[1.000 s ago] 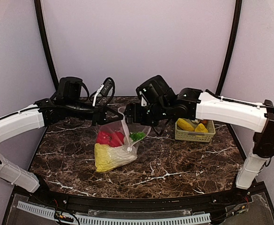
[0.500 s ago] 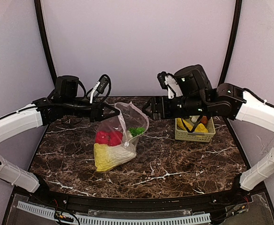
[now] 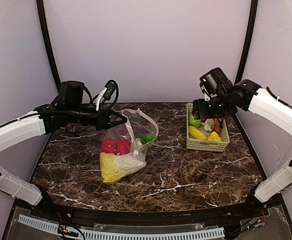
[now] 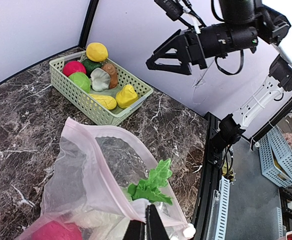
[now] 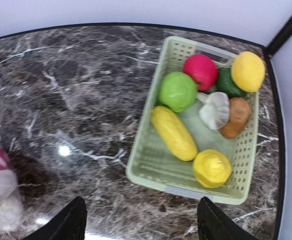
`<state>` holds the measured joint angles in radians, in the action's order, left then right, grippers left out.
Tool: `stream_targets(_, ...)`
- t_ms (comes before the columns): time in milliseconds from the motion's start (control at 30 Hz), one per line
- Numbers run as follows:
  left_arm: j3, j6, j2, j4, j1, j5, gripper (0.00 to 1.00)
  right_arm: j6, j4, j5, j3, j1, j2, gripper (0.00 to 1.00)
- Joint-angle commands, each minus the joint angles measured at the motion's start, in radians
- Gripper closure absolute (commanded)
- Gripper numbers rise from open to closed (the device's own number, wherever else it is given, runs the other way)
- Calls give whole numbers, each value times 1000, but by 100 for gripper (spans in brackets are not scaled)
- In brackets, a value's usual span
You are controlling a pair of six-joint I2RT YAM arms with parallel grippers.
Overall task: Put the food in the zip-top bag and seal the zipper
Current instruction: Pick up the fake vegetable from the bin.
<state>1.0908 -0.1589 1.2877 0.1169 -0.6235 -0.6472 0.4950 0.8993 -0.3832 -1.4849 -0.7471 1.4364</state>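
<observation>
Zip-top bag [image 3: 129, 148] sits mid-tabletop [image 3: 186, 176], mouth up, holding cabbage [image 3: 113, 168], red pieces [image 3: 116, 146] and a radish; the left hand [image 4: 145, 223] pinches its rim, the zipper [image 4: 101, 180] unsealed. The right hand [image 5: 141, 225], spread wide and empty, hovers over the basket [image 3: 207, 146] of remaining toy foods [image 5: 174, 132].

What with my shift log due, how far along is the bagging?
Done: several foods sit in the bag. In hand: left gripper pinches its mouth open; right gripper hovers open over the basket. Left: the basket's foods, then the zipper, unsealed.
</observation>
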Motion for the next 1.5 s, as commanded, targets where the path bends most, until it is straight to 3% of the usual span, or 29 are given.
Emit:
stream_targets(0,-11,18,-21,12,8,5,99,-87,-23,5,56,163,29,26)
stream_targets(233,-11,19,-16,14,8,3,99,-161,-159,70,84,374,115,29)
stream_targets(500,-8,18,-13,15,8,-3,99,-196,-269,151,83,512,248,39)
stream_targets(933,-7,12,5,15,8,-12,99,-205,-350,163,42,595,413,51)
stream_targets(1467,-6,14,16,18,8,-14,99,-255,-385,170,-32,628,535,55)
